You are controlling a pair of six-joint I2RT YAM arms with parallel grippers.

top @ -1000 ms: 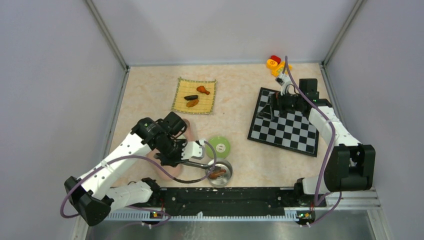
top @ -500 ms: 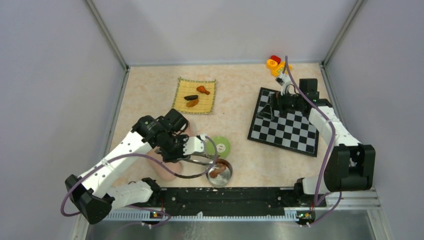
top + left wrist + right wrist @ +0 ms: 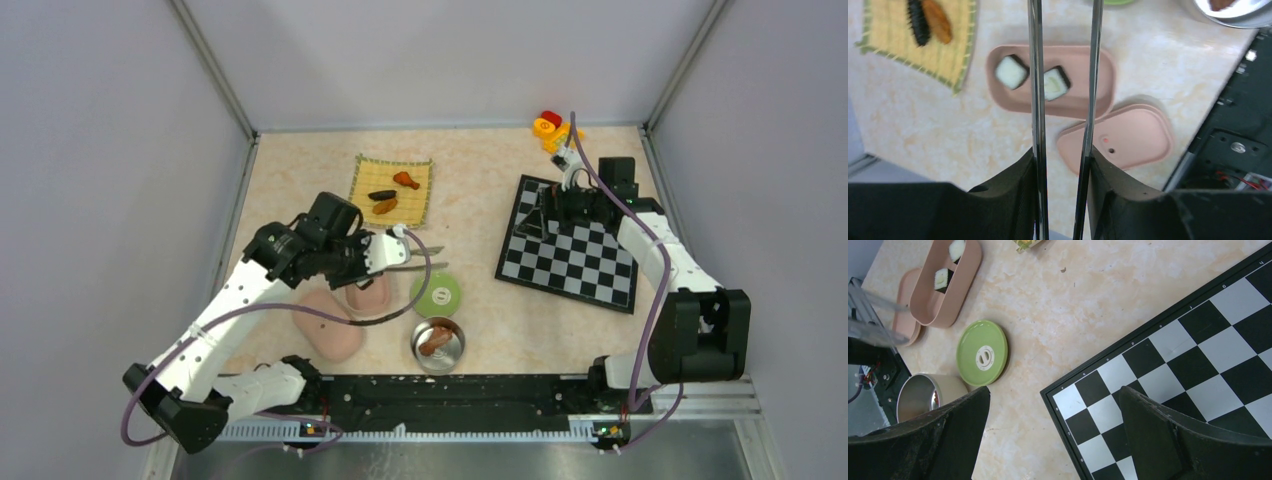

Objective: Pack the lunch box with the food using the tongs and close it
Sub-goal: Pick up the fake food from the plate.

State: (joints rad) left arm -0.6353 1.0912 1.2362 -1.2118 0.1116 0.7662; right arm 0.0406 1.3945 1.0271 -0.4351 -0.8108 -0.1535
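Top external: left pincer [image 3: 385, 252], clamping empty tongs [image 3: 1034, 75], has swung off the steel bowl [image 3: 452, 352] to its right, brown morsel [image 3: 434, 342] left inside. Three pieces [image 3: 385, 205] wait ahead-left on the mat [image 3: 360, 190]; right pincer [image 3: 1053, 400] gapes.

Jaws grip the tongs [image 3: 1093, 60] above 2 sushi rolls [image 3: 1011, 71] in the lunch box [image 3: 1068, 107].

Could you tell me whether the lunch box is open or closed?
Open: lid lies beside the lunch box; two sushi rolls show inside.
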